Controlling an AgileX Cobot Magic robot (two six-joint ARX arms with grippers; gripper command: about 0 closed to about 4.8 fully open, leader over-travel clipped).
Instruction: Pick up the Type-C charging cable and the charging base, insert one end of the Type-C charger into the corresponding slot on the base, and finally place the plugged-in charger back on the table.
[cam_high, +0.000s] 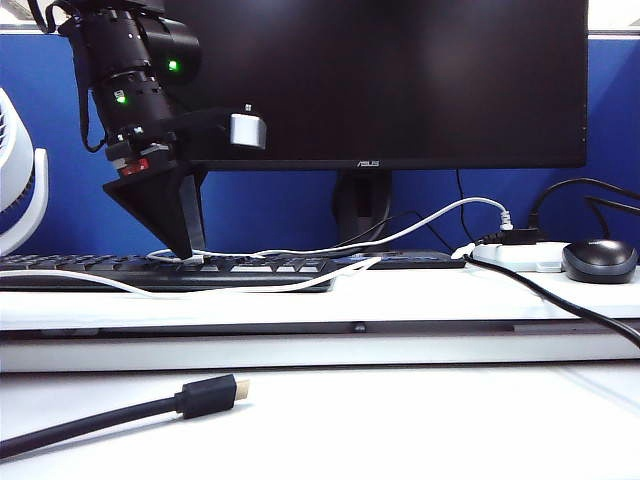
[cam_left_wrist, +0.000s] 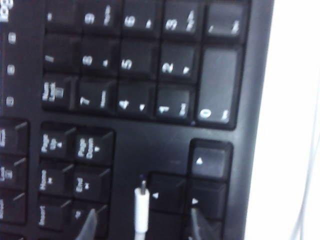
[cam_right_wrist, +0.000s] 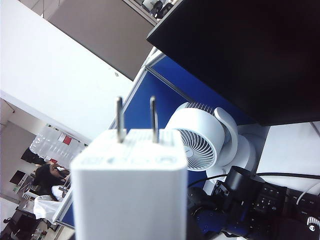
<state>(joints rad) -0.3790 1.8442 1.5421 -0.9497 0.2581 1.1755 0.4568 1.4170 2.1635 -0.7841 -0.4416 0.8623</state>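
A: While the left gripper (cam_high: 187, 255) hangs point-down over the keyboard (cam_high: 160, 268) at the left of the exterior frame, where is the Type-C charging cable (cam_left_wrist: 141, 210)?

B: Its white plug lies on the keys between the spread fingers (cam_left_wrist: 89, 222), touching neither.

A: And the charging base (cam_right_wrist: 131, 187)?

B: It fills the lower left of the right wrist frame, prongs up, seemingly pinched by the right gripper, whose fingers stay hidden.

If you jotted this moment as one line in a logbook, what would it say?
left gripper: open, straddling Type-C charging cable plug on keyboard | right gripper: holds charging base, prongs up | not yet plugged
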